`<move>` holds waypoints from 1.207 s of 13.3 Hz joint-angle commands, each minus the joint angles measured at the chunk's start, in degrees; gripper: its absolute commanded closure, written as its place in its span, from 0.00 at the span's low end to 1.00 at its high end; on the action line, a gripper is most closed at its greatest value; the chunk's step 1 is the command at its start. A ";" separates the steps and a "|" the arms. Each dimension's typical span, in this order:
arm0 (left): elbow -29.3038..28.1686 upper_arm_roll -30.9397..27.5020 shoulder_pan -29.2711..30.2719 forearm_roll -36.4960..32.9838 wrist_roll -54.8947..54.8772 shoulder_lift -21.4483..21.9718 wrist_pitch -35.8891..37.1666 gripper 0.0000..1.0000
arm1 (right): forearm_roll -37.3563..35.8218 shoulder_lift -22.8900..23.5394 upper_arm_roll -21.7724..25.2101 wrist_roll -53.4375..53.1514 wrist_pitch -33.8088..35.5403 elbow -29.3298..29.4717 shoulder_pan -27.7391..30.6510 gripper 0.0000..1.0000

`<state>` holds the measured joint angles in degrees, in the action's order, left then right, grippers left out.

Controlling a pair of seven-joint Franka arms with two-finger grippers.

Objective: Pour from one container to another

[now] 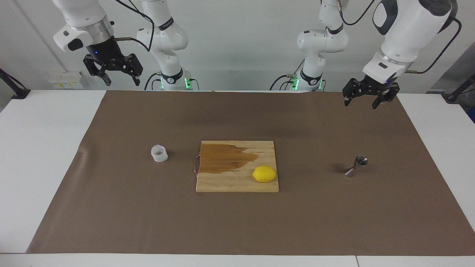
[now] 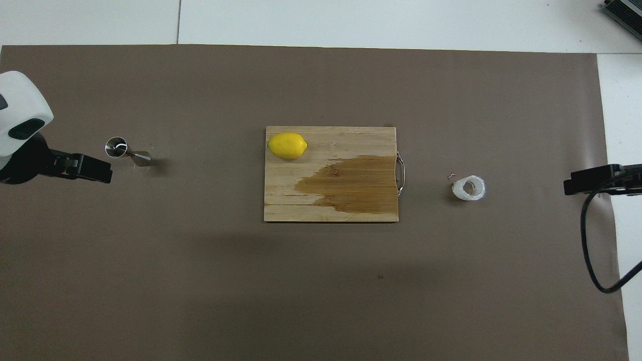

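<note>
The one container, a tiny whitish crinkly cup (image 1: 159, 153) (image 2: 469, 187), stands on the brown mat beside the cutting board, toward the right arm's end. The other container, a shiny steel hourglass jigger (image 1: 356, 166) (image 2: 128, 150), stands on the mat toward the left arm's end. My left gripper (image 1: 360, 104) (image 2: 88, 168) hangs open and empty, high over the mat at the jigger's end. My right gripper (image 1: 121, 79) (image 2: 592, 179) hangs open and empty, high over the mat's edge at the cup's end. Neither gripper touches anything.
A wooden cutting board (image 1: 222, 181) (image 2: 351, 140) with a dark wet stain lies mid-table between the two containers. A yellow lemon (image 1: 264, 174) (image 2: 287, 145) rests on the board's corner nearest the jigger. The brown mat (image 1: 237, 222) covers most of the white table.
</note>
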<state>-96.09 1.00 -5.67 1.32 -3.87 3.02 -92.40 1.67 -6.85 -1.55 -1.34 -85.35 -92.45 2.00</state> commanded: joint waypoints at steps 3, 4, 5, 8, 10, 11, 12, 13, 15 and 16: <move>-0.42 0.23 0.31 0.00 -0.52 0.76 0.03 0.00 | 0.97 -0.27 -0.21 -0.16 0.97 0.25 0.73 0.00; -0.50 0.23 0.22 0.00 -0.43 0.85 0.29 0.00 | 0.97 -0.27 -0.30 -0.16 0.97 0.25 0.64 0.00; -0.77 0.23 0.22 0.00 -0.43 0.94 0.47 0.00 | 0.97 -0.27 -0.21 -0.07 0.97 0.25 0.72 0.00; -0.77 0.05 0.22 0.00 -0.17 1.03 1.35 0.00 | 0.97 -0.27 -0.21 -0.07 0.97 0.25 0.72 0.00; -0.42 -0.03 0.48 0.00 0.01 0.76 1.09 0.00 | 0.97 -0.27 -0.21 -0.16 0.97 0.25 0.73 0.00; 0.19 -0.04 1.97 0.52 0.01 0.24 1.26 0.00 | 0.97 -0.27 -0.21 -0.07 0.97 0.25 0.64 0.00; 1.24 0.05 3.29 0.79 0.01 -0.20 1.35 0.00 | 0.97 -0.27 -0.30 -0.16 0.97 0.25 0.64 0.00; 2.56 -0.03 3.82 2.01 0.01 -1.77 2.39 0.00 | 0.97 -0.27 -0.21 -0.16 0.97 0.25 0.64 0.00; 7.55 -0.30 6.01 3.60 0.62 -6.59 3.19 0.00 | 0.97 -0.27 -0.30 -0.16 0.97 0.25 0.73 0.00; 9.67 -0.39 6.55 3.95 2.01 -8.97 3.28 0.00 | 0.97 -0.27 -0.30 -0.16 0.97 0.25 0.73 0.00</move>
<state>-93.30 0.56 -0.61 3.91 -3.53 0.20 -91.48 1.67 -6.85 -1.55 -1.34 -85.35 -92.45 2.00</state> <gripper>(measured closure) 0.000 0.000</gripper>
